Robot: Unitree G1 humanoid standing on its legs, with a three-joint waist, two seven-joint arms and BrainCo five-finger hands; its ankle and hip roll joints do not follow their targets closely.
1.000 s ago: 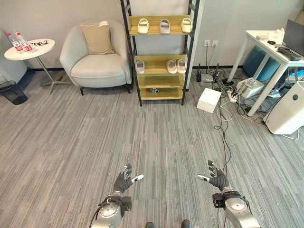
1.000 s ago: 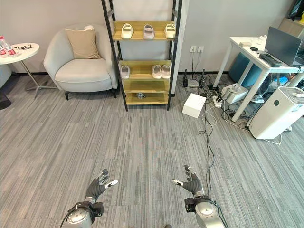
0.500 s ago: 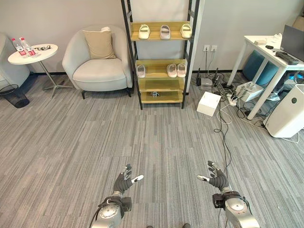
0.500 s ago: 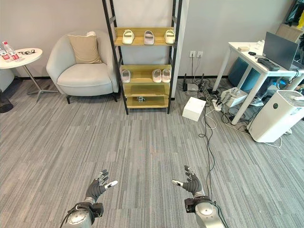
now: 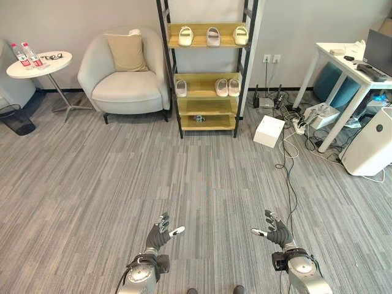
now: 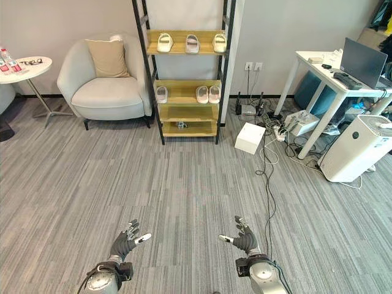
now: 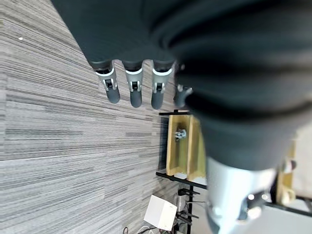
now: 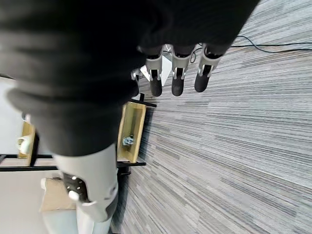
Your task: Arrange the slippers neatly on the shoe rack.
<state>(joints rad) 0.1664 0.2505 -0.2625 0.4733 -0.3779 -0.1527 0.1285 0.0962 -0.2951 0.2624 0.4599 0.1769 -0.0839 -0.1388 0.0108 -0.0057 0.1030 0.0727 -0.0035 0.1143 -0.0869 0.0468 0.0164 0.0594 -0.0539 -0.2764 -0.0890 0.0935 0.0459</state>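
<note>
A black-framed shoe rack (image 5: 208, 110) with wooden shelves stands against the far wall. Three pale slippers (image 5: 212, 36) sit in a row on its top shelf. On the middle shelf one slipper (image 5: 180, 87) lies at the left and a pair (image 5: 227, 87) at the right. A small dark thing (image 5: 199, 117) rests on the lowest shelf. My left hand (image 5: 159, 233) and right hand (image 5: 277, 233) hang low over the carpet, far from the rack, both open and holding nothing. The straight fingers (image 7: 131, 87) show in the left wrist view, and likewise the fingers (image 8: 176, 78) in the right wrist view.
A grey armchair (image 5: 122, 82) with a beige cushion stands left of the rack, a round white side table (image 5: 38, 63) with bottles further left. A white box (image 5: 269, 130), cables, a white desk (image 5: 352, 67) and a white appliance (image 5: 373, 141) crowd the right side.
The picture has shifted slightly as the camera moved. Both hands stay open and low, much as before.
</note>
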